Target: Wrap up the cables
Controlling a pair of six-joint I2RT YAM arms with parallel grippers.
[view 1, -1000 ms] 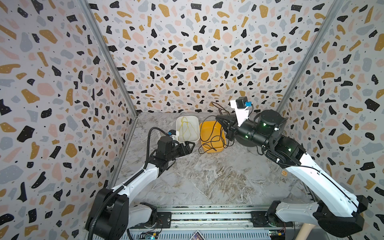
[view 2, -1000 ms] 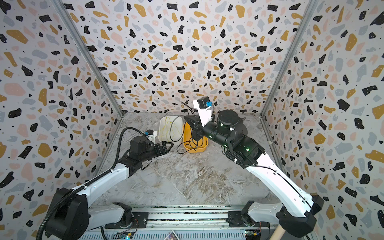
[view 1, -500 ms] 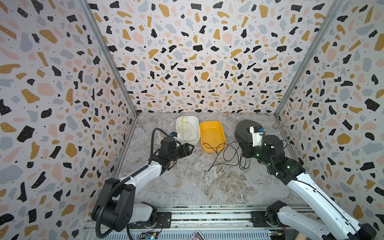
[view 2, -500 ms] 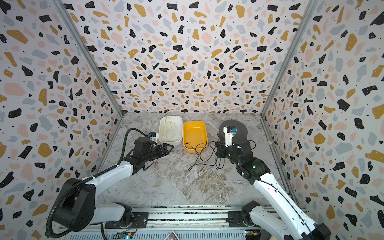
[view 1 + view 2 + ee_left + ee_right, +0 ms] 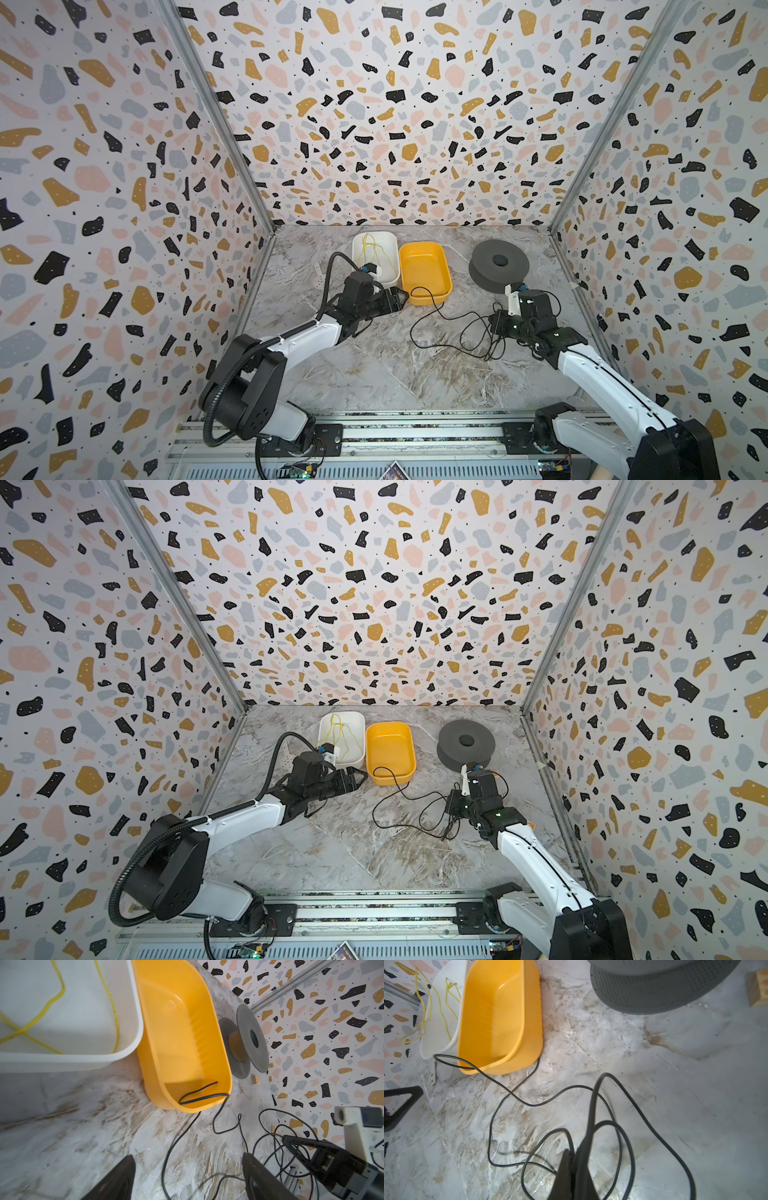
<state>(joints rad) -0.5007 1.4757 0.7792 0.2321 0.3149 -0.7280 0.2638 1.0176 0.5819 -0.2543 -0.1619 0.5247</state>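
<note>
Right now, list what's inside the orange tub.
Only one end of the black cable, draped over the rim of the orange tub; the rest is bare. Nothing inside is covered.

- Identify the cable (image 5: 592, 1105): you are looking at one thin, black, flexible cord, unwound and slack.
- Locate its free end inside the near end of the orange tub (image 5: 176, 1022); the cord drapes out over the rim.
- Note loose, overlapping loops on the table (image 5: 374, 374) between tub and right gripper (image 5: 574, 1154), whose closed jaws pinch a strand.
</note>
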